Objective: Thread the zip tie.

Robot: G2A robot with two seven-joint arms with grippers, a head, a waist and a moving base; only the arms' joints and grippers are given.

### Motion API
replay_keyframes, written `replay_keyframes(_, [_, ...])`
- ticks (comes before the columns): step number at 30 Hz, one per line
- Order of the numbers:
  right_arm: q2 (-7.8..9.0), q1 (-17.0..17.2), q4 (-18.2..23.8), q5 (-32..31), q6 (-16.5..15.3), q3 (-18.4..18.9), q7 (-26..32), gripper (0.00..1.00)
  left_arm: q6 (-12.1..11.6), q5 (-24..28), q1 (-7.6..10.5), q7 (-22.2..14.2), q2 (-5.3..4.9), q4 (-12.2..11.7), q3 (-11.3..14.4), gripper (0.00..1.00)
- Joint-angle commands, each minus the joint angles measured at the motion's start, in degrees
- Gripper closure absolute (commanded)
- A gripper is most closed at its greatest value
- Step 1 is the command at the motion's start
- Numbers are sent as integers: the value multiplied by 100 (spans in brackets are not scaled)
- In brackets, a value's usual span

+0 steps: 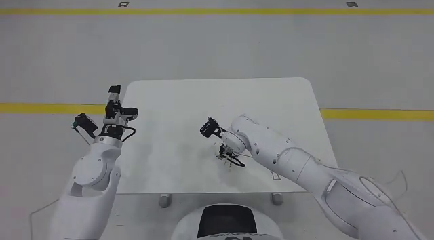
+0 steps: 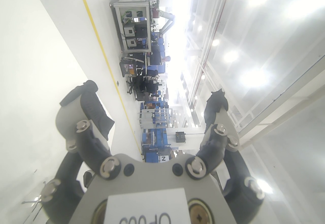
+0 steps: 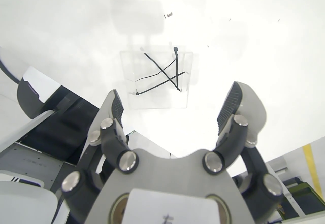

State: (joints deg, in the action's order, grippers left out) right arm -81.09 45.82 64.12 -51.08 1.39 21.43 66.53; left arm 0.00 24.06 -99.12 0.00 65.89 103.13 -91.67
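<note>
A clear shallow tray [image 3: 157,104] sat on the white desk [image 1: 176,104]. Inside it lay a few black zip ties [image 3: 162,72], crossing one another in a loose tangle. Two of their square heads showed, one at the tray's far side and one at a near corner.

The right tool [image 3: 176,98] hung above the desk with its ribbed fingers [image 3: 228,103] spread wide and nothing between them. The ties lay just past its fingertips, in line with the gap between the fingers and not touching them. Only the tray's low clear wall stood between tool and ties.

The left tool [image 2: 152,105] was at the desk's left edge, well apart from the tray, pointing out at the hall. Its fingers were also spread wide and held nothing.

A few small dark specks [image 3: 168,15] lay on the desk beyond the tray.
</note>
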Motion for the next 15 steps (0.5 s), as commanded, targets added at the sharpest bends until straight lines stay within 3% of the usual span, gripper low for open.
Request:
replay_keyframes(1, [0,0,0,3,1,0,1,0,0,0,0,0,0,0,0,0])
replay_keyframes(15, [-27,147,-58,-82,-36,18,-237,0,0,0,0,0,0,0,0,0])
